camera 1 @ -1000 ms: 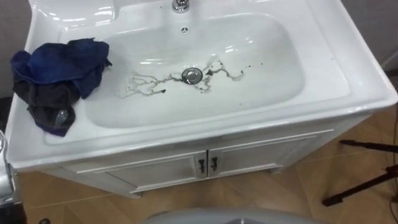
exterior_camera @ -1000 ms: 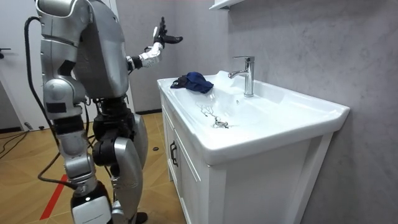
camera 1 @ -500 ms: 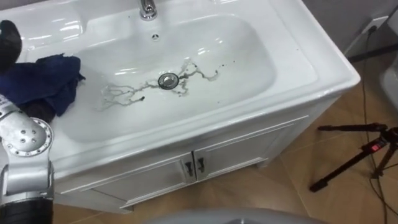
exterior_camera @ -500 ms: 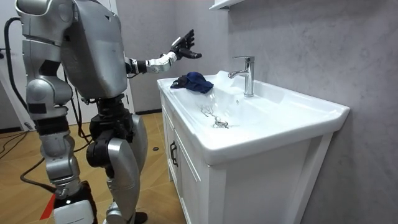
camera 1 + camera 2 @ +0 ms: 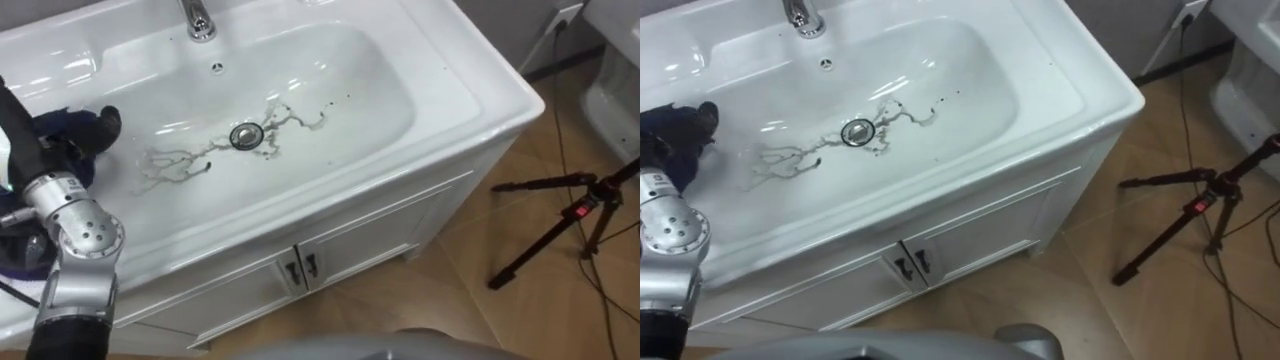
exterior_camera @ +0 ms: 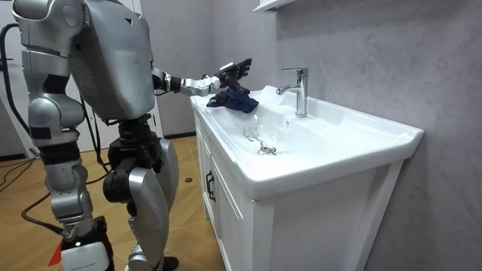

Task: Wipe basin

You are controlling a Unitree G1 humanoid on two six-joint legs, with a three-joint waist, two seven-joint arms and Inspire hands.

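Your left hand (image 6: pixel 232 71), fingers straight and empty, hovers directly above the blue cloth (image 6: pixel 241 101) on the washbasin's (image 5: pixel 480 90) left ledge.

No text, label, number or sign can be read anywhere; the basin (image 5: pixel 480 92), the tap (image 5: pixel 197 18), the cloth (image 6: pixel 241 101) and the cabinet doors (image 5: pixel 385 228) bear no legible print; a red mark on the tripod (image 5: pixel 583 210) is too small to make out.
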